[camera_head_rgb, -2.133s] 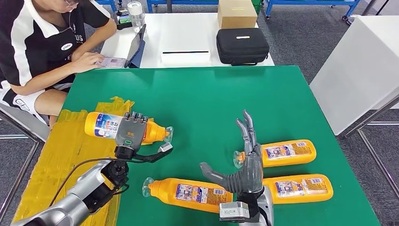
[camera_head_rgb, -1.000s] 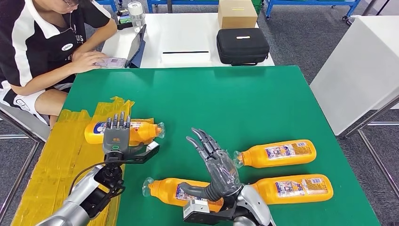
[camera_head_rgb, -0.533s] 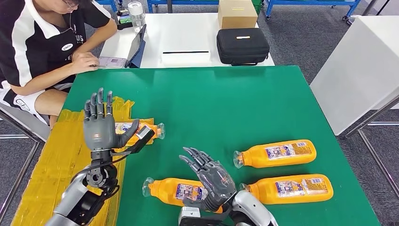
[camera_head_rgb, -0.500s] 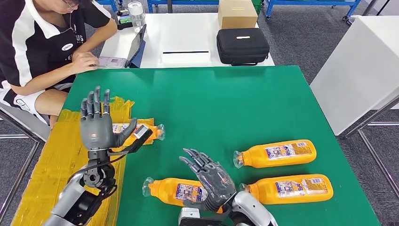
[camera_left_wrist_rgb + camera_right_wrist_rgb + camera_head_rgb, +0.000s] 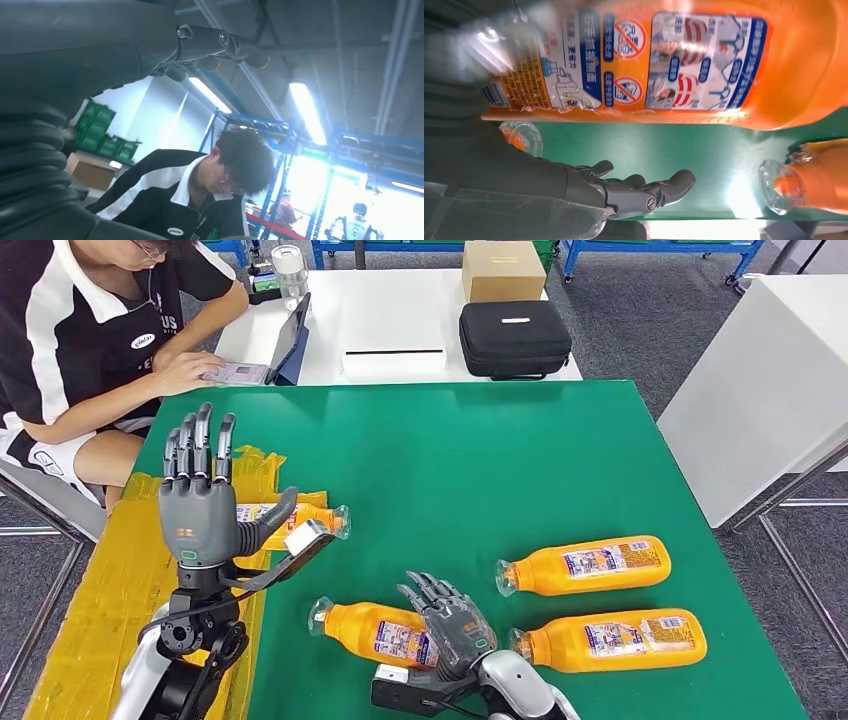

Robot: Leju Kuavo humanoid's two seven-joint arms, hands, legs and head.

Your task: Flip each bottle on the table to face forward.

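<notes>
Several orange bottles lie on the green table (image 5: pixel 480 450). One bottle (image 5: pixel 305 516) lies at the left edge, partly behind my left hand (image 5: pixel 195 512), which is raised above the table with fingers straight and apart, holding nothing. My left hand's fingers (image 5: pixel 220 42) point towards the ceiling. My right hand (image 5: pixel 452 622) rests on the base end of the near-left bottle (image 5: pixel 372 630), fingers spread, not wrapped round it. Close up, that bottle's label (image 5: pixel 674 65) lies against the palm, and the fingers (image 5: pixel 639 192) stretch out past it. Two more bottles (image 5: pixel 590 565) (image 5: pixel 612 640) lie to the right.
Yellow tape (image 5: pixel 110 590) covers the table's left edge. A person (image 5: pixel 90 330) sits at the far left beside a white table (image 5: pixel 390 310) holding a black case (image 5: pixel 515 338) and a cardboard box (image 5: pixel 503 268). Another white table (image 5: pixel 760 390) stands to the right.
My left hand let go of the left bottle and rose with fingers straightened. My right hand swung left and came down onto the near-left bottle, which shifted slightly.
</notes>
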